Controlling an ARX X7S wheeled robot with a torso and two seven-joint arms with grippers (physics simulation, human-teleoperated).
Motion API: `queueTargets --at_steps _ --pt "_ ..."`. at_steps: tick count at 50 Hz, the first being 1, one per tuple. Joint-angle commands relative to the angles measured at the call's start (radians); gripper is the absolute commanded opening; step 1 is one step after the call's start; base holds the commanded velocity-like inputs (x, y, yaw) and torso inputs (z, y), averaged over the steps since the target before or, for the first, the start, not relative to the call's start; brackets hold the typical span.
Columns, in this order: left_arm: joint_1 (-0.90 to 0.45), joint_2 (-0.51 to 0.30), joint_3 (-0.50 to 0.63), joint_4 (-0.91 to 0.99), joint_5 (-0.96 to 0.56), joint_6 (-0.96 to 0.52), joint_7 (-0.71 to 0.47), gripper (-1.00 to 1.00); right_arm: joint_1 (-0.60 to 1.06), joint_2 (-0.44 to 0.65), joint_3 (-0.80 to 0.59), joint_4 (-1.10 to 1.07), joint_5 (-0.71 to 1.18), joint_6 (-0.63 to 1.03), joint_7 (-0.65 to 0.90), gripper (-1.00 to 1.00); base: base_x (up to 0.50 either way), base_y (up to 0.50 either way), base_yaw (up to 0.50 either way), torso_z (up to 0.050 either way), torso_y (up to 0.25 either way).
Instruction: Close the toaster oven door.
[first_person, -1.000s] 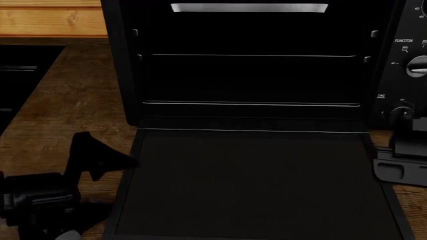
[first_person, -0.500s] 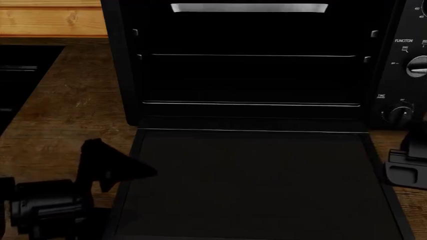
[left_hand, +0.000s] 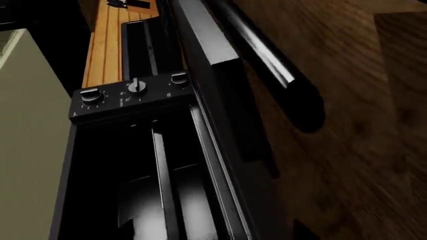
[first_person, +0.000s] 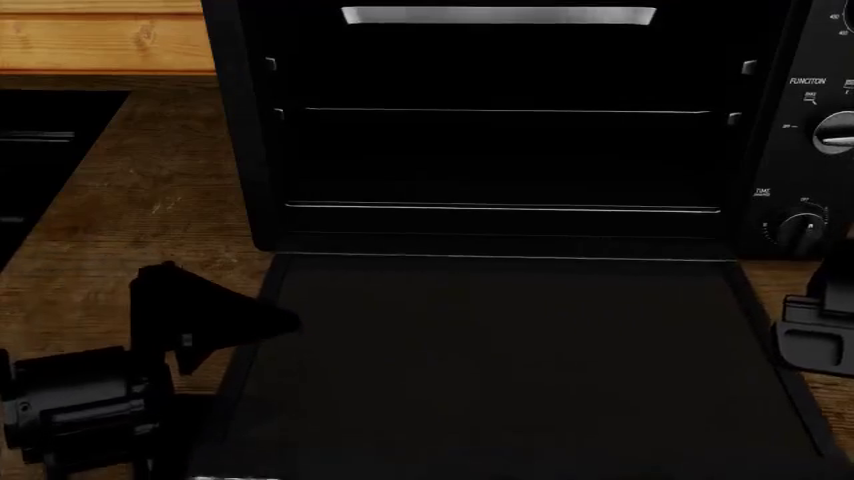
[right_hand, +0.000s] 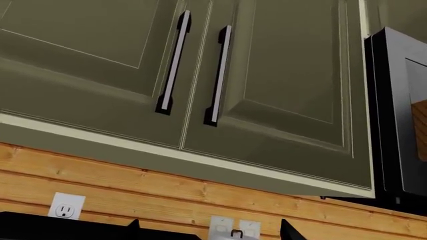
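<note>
Looking down from our head camera, the big black box toaster oven (first_person: 501, 120) with knobs on its right strip sits on the wooden counter (first_person: 147, 190), and its wide flat black glass door (first_person: 514, 365) lies folded down flat toward us. Our left gripper (first_person: 220, 320) is right at the door's left edge; we can't tell how its jaws stand. Our right gripper (first_person: 817, 335) sits beside the right edge, same story. The long silver handle bar (left_hand: 267, 55) shows in the left wrist view.

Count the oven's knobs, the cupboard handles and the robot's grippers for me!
Toaster oven knobs: 3
Cabinet handles: 2
Grippers, left gripper and right gripper: 2
Total: 7
</note>
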Motion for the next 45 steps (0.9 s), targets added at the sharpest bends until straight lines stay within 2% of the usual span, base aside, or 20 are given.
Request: queueTargets --at_steps 1,14,28,45 --pt "-0.028 0.005 -0.057 0.036 -0.096 -0.023 -0.040 1.00 -0.062 0.003 0.085 0.000 0.016 0.004 -0.004 1.00 0.00 0.00 0.00 0.000 0.000" --pt "-0.041 0.014 -0.054 0.019 -0.114 -0.029 -0.040 1.00 -0.196 0.003 0.324 -0.001 0.071 0.031 -0.019 1.00 0.00 0.00 0.00 0.000 0.001" --pt "-0.028 0.021 -0.078 0.057 -0.202 -0.097 -0.012 1.00 -0.465 -0.001 0.556 -0.001 0.047 -0.009 -0.022 1.00 0.00 0.00 0.00 0.000 0.001" --pt "0.002 0.035 -0.124 0.131 -0.307 -0.219 0.009 1.00 -0.500 0.001 0.619 -0.001 0.064 -0.001 -0.026 1.00 0.00 0.00 0.00 0.001 0.001"
